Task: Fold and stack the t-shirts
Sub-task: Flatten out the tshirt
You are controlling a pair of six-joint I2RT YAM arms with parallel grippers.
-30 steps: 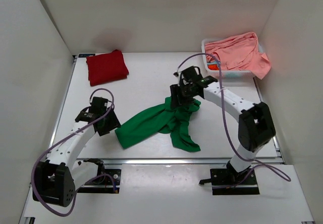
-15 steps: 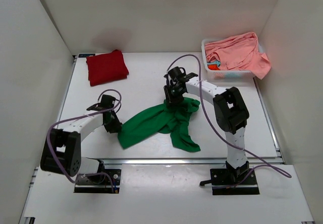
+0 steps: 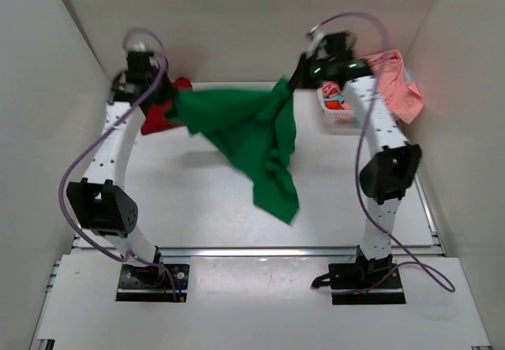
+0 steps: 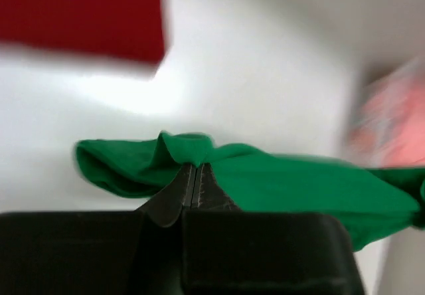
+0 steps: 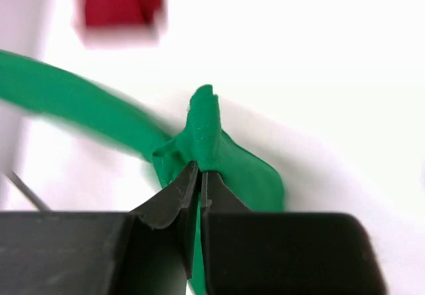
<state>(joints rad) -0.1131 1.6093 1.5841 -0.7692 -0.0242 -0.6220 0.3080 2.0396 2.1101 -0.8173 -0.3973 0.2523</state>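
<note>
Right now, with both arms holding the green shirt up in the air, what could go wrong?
1. Each pincer, left and right, pinches only a small bunch of the green shirt, so the cloth could slip out.
2. The shirt hangs bunched, with one tail drooping low, so it may land crumpled rather than flat.
3. In the top view its left end is close to the red shirt and could drag that out of place.

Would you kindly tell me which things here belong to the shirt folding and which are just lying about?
Job in hand: green shirt, red shirt, pink shirt, white basket.
Lying about: nothing.
</note>
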